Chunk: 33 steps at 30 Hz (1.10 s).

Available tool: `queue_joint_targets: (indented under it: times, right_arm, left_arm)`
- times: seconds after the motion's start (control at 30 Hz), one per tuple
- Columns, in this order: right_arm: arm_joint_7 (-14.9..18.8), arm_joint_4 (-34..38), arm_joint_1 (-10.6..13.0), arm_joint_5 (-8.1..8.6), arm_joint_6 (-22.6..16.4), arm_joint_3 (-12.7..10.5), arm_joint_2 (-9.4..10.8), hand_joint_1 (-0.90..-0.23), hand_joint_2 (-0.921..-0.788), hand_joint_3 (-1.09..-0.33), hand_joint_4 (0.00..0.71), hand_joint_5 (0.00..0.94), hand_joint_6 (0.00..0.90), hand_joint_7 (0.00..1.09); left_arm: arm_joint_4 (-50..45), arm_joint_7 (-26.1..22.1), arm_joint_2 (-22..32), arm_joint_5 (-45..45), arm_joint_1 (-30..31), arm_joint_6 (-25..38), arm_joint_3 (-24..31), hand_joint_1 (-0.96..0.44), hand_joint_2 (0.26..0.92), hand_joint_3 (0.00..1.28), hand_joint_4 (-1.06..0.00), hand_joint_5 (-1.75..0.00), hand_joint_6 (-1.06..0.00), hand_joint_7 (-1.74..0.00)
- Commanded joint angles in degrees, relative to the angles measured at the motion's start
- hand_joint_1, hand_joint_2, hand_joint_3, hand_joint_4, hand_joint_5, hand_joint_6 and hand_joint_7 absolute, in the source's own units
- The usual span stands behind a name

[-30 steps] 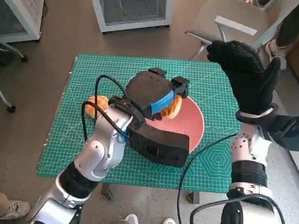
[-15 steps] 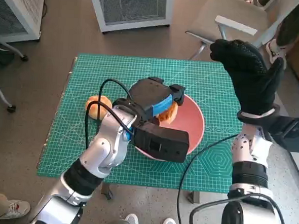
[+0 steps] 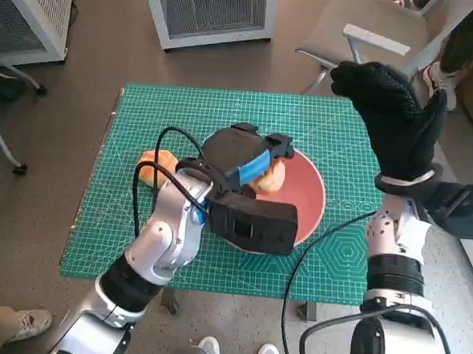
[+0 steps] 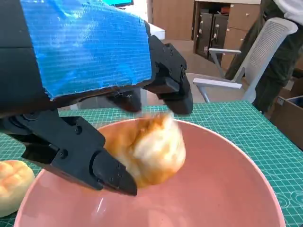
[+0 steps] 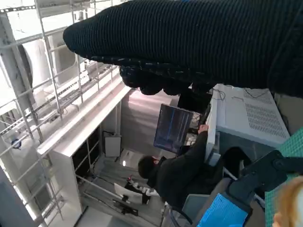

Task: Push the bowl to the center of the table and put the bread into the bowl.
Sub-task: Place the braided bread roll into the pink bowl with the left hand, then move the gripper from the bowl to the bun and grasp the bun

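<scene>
My left hand [image 3: 242, 157], black with blue tape, holds a golden bread roll [image 3: 268, 177] between thumb and fingers, low inside the pink bowl [image 3: 303, 199]. In the left wrist view the bread roll [image 4: 149, 151] looks blurred between the black fingers [image 4: 106, 172], just above the bowl [image 4: 222, 189]. The bowl stands a little right of the middle of the green mat [image 3: 144, 115]. A second roll [image 3: 153, 168] lies on the mat to the left of the bowl, seen also as the second roll [image 4: 12, 182]. My gloved right hand [image 3: 396, 123] is raised over the table's far right corner and holds nothing.
A grey chair [image 3: 365, 44] stands beyond the table's far right corner and a white unit [image 3: 211, 7] behind the table. In the right wrist view a person [image 5: 182, 172] sits at a monitor. Black cables [image 3: 152, 180] loop over my left forearm.
My left hand has come down and slightly left with the bread, so the roll now sits lower inside the bowl. The right hand has hardly moved.
</scene>
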Motion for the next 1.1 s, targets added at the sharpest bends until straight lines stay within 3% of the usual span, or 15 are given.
queue_joint_targets:
  times: [0.03,0.27,0.73,0.87,1.1]
  right_arm:
    - [0.18,0.29,1.52,-0.14,0.54,0.07,-0.03,-0.625,-0.921,-0.546,0.207,0.002,0.119,0.38]
    - [0.29,0.38,1.56,-0.35,0.09,0.23,-0.06,-0.624,-0.921,-0.549,0.207,0.002,0.121,0.38]
    - [-0.11,-0.47,1.96,-0.4,-0.02,0.59,0.11,-0.628,-0.921,-0.553,0.206,0.001,0.122,0.37]
    - [-0.15,-0.72,2.09,-0.37,0.1,0.64,0.18,-0.632,-0.921,-0.553,0.206,0.001,0.123,0.37]
    - [0.17,-0.92,2.15,0.21,1.06,0.35,-0.17,-0.641,-0.921,-0.549,0.206,0.001,0.126,0.37]
  left_arm:
    - [-1.19,-0.34,0.46,0.09,0.63,0.3,-0.52,-0.36,0.806,0.0,-0.08,-0.01,-0.3,-0.06]
    - [-2.45,-2.2,3.05,2.72,-0.07,-0.9,-2.22,-0.48,0.814,0.0,-0.01,0.0,-0.25,-0.02]
    - [-6.85,-3.92,4.17,1.21,1.56,-0.98,-0.65,-0.52,0.815,0.0,0.0,0.0,-0.23,0.0]
    - [-8.97,-4.63,4.8,0.38,2.47,-0.75,0.43,-0.52,0.815,0.0,0.0,0.0,-0.23,0.0]
    - [-18.39,-8.43,10.15,-3.22,6.03,0.13,7.88,-0.51,0.814,0.0,0.0,0.0,-0.23,-0.01]
